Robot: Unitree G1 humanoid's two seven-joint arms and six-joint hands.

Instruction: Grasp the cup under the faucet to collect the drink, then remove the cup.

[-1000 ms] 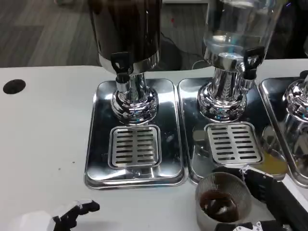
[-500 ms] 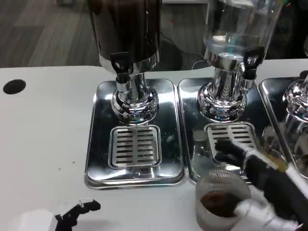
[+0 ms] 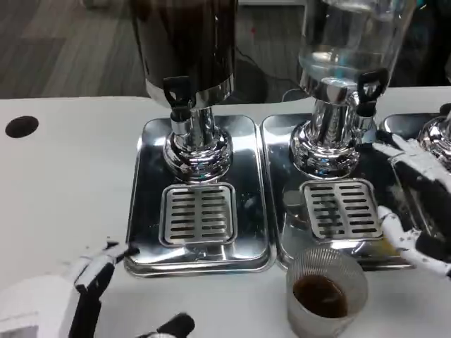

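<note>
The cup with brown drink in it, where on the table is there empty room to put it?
Bare white table lies left of the left tray, past the black hole. Right of the cup it is crowded by the right hand.

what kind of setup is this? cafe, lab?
Probably a lab mock-up of a drinks station: beverage dispensers with taps over steel drip trays on a plain white table, a ribbed cup of dark drink in front, office carpet behind.

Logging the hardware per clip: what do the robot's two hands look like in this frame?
The left hand has a smooth white back and slim fingers in white segments with black sections and black tips. The right hand has thin, jointed white fingers with small dark marks at the joints and black parts near the palm. No cables or markings are legible.
</note>
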